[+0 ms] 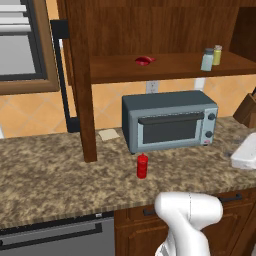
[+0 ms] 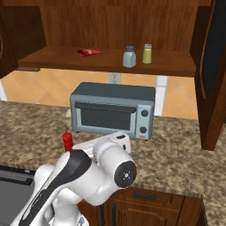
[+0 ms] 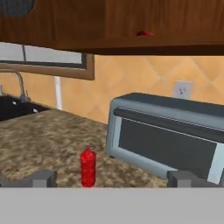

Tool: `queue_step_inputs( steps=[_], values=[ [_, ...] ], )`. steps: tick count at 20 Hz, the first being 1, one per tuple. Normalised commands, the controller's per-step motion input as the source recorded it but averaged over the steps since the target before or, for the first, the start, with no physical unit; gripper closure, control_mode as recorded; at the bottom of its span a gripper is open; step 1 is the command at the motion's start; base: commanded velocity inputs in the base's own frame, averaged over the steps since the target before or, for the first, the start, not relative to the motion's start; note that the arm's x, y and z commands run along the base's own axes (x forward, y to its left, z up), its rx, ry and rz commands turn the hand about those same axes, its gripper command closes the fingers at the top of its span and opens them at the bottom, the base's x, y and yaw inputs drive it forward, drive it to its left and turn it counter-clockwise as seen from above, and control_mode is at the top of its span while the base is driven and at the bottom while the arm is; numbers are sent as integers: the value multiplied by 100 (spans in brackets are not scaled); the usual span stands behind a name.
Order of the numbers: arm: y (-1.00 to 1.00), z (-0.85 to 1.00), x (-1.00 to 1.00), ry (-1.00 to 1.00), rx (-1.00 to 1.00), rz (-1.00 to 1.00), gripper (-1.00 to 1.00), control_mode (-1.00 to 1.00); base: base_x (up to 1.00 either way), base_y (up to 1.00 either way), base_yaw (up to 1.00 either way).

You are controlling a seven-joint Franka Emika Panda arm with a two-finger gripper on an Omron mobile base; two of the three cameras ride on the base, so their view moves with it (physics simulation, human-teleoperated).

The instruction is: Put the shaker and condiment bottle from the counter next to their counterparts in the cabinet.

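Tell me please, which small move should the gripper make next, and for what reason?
Probably ease the gripper forward toward the condiment bottle until its jaws stand on either side of it, then close. The shaker already stands on the cabinet shelf beside the yellow-green shaker, while the red bottle remains upright on the counter, well ahead of the open fingertips and not yet between them.

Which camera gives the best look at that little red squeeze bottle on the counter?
The hand view: the condiment bottle stands close and unblocked before the toaster oven. The left base view shows it whole but smaller; in the right base view the arm hides its lower part.
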Motion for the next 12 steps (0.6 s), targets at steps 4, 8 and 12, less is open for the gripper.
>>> queue_step_inputs(
  steps=[4, 8, 12],
  values=[
    [100, -100, -5, -14, 0, 71, -100, -100, 0, 0, 0],
    [84, -68, 24, 12, 0, 47, -100, -100, 0, 0, 0],
    [2, -3, 21, 3, 0, 7, -100, -100, 0, 0, 0]
  ],
)
